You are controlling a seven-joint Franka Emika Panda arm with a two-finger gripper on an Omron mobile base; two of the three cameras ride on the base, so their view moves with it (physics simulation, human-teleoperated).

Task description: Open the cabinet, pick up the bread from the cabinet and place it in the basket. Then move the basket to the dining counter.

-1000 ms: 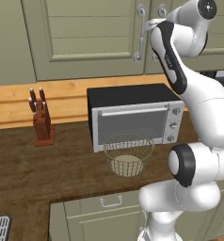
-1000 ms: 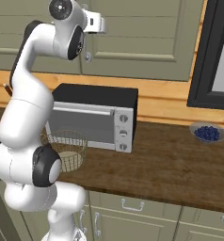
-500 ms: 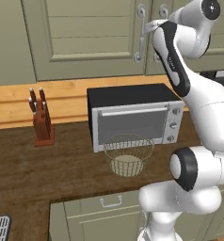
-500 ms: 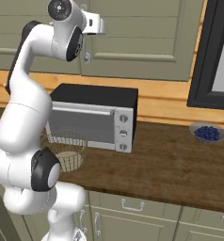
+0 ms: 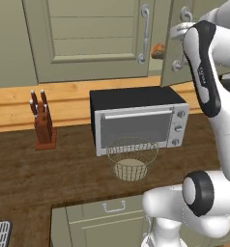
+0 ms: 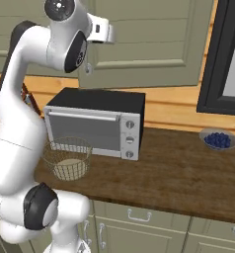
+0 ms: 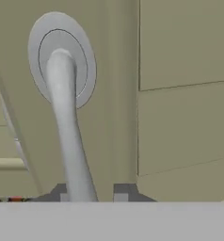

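Observation:
The cabinet point(image 5: 93, 43) is sage green, and its right door point(image 5: 172, 58) stands slightly ajar. My gripper point(image 5: 180, 30) is high up, shut on that door's curved silver handle point(image 7: 67, 117), which runs between my two fingertips point(image 7: 122, 192) in the hand view. The bread point(image 5: 158, 49), a small golden-brown loaf, shows through the gap between the doors. The wire basket point(image 5: 131, 159) sits on the worktop in front of the toaster oven, with nothing in it; it is also in the right base view point(image 6: 67, 158). The dining counter is out of view.
A black and silver toaster oven point(image 5: 138, 120) stands below the cabinet, right behind the basket. A knife block point(image 5: 42, 123) is to its left. A bowl of blueberries point(image 6: 218, 140) sits at the worktop's right, under a dark window frame point(image 6: 228, 54).
My fingers closed on the right door's handle. The door has swung out a little, and the bread now shows in the gap.

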